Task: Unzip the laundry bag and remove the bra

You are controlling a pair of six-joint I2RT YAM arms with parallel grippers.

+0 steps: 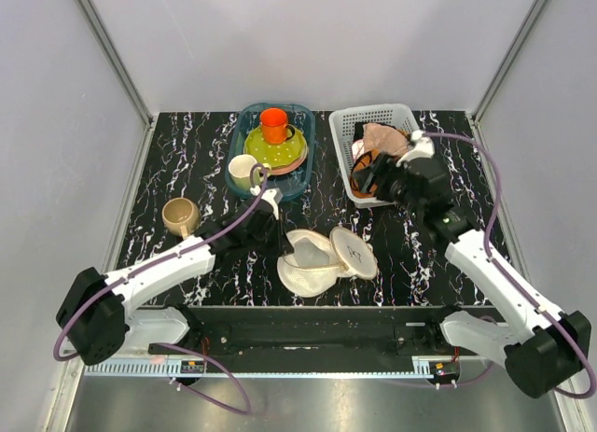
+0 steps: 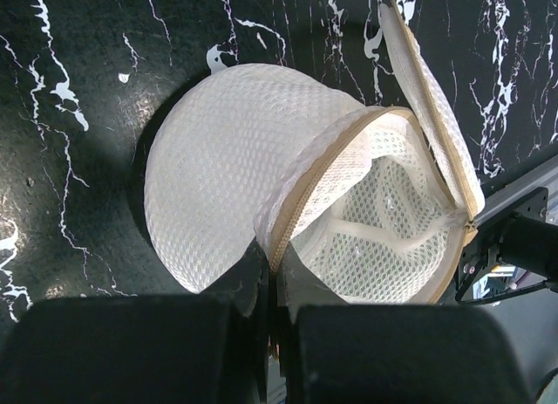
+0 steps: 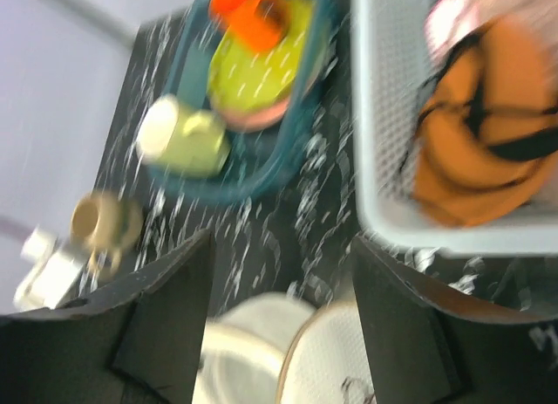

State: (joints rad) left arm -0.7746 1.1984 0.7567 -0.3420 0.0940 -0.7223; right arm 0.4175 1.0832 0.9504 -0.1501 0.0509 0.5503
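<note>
bra (image 3: 488, 151): lay inside the basket (image 3: 384, 116)
right gripper (image 3: 281, 247): just outside the basket, jaws wide apart, empty
laundry bag (image 2: 227, 177): unzipped, apart from the basket
left gripper (image 2: 272, 286): clamped on the bag's zipper rim

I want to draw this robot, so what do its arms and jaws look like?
The left arm and the right arm are both white tubes with chunky black joints. A thin purple cable loops along each one. The jaws at the ends are black and blocky.

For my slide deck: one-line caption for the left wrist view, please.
Left gripper pinches the zipper rim of the unzipped laundry bag, flap open.
</note>
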